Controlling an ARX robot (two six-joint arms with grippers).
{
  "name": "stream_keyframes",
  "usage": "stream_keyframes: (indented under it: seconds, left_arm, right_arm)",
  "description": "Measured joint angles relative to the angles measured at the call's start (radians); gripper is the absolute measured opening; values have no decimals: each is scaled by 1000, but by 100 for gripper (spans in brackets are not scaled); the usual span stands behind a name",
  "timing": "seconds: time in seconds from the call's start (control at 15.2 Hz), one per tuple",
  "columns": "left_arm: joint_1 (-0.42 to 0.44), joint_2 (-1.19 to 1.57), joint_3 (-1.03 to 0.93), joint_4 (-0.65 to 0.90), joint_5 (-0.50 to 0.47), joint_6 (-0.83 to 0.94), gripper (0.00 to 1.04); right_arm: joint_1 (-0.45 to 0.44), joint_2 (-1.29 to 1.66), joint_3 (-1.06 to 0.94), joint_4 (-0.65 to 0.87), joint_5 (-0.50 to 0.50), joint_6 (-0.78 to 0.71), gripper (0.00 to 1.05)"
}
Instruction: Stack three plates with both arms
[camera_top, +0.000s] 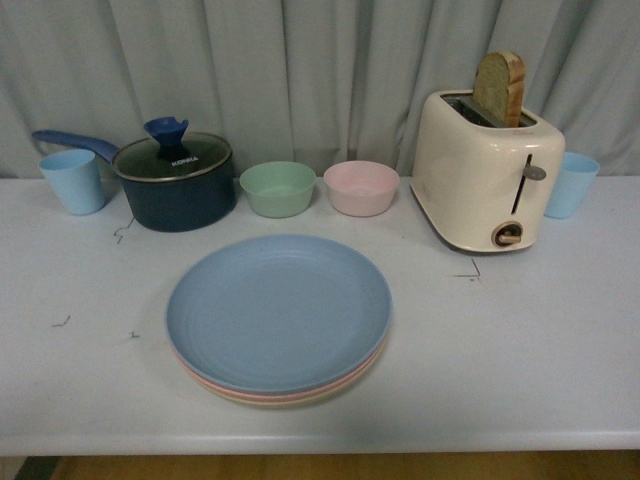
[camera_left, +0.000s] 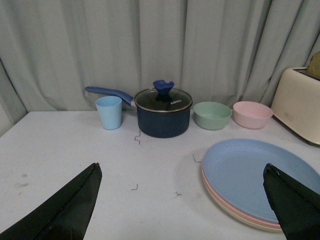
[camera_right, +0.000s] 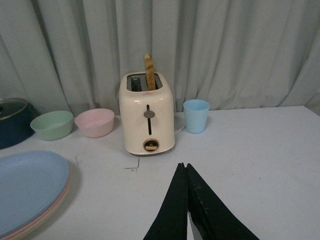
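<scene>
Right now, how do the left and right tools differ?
The left tool is open, its black fingers spread wide apart; the right tool is shut, fingers pressed together. The left one frames bare table with the pot behind; the right points toward the cream toaster. Both hold nothing.
</scene>
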Motion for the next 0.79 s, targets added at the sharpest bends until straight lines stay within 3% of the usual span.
stream_keyframes:
  seconds: [0.26, 0.79]
  left_arm:
    - [0, 0, 0, 0, 0, 0, 98]
    - [0, 0, 0, 0, 0, 0, 98]
  right_arm:
    - [0, -204, 0, -195, 0, 0, 2]
    - [0, -305, 0, -296, 0, 0, 2]
